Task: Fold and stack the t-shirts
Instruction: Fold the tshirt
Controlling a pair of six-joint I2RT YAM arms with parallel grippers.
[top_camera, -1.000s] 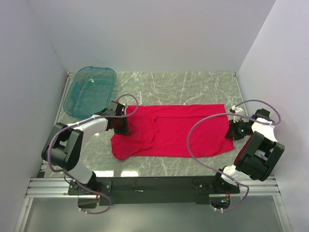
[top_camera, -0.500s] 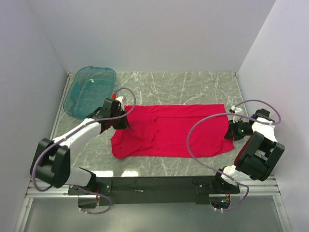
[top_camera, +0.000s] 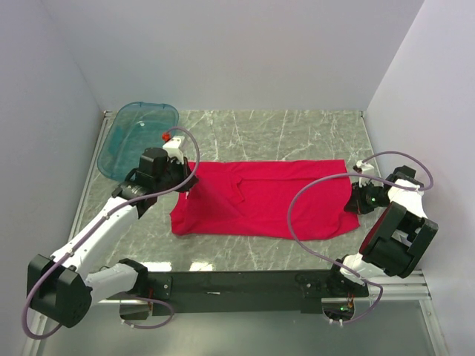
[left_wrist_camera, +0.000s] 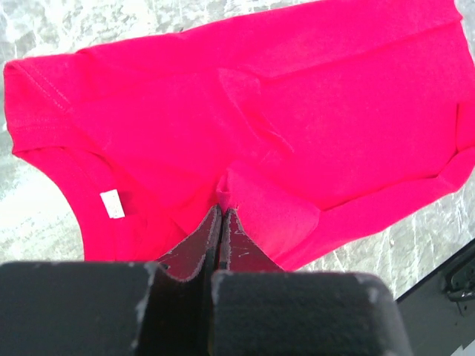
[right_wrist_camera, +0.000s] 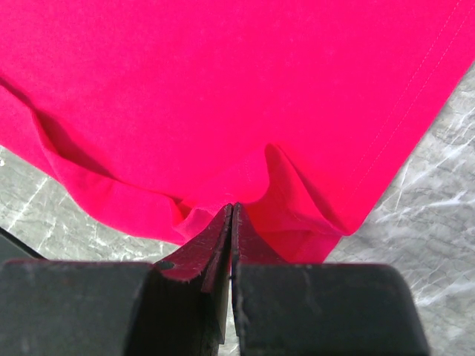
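Folding looked to be already under way. The red t-shirt point(top_camera: 267, 200) lay partly folded across the middle of the table point(top_camera: 297, 133), long side running left to right, with a lengthwise fold already laid in along its far side and a few loose wrinkles near its left end.

The left gripper point(left_wrist_camera: 221, 211) had its jaws pressed together on a small pinch of cloth at the shirt's left edge, and the fabric was drawn up into a little peak. A white label point(left_wrist_camera: 112, 203) showed on the cloth just beside it. The right gripper point(right_wrist_camera: 231, 215) was likewise clamped on a tuck of fabric at the near right corner.

With both ends held, the next move probably called for opening the right gripper while the left alone kept lifting its pinch of cloth. Both pinches were thin and could slip from soft cloth.

The tabletop was smooth grey-green marbled stone, bounded by plain pale walls point(top_camera: 237, 52) at the left, right and far sides. A translucent teal tub point(top_camera: 137, 137) sat in the far left corner, apart from the shirt.
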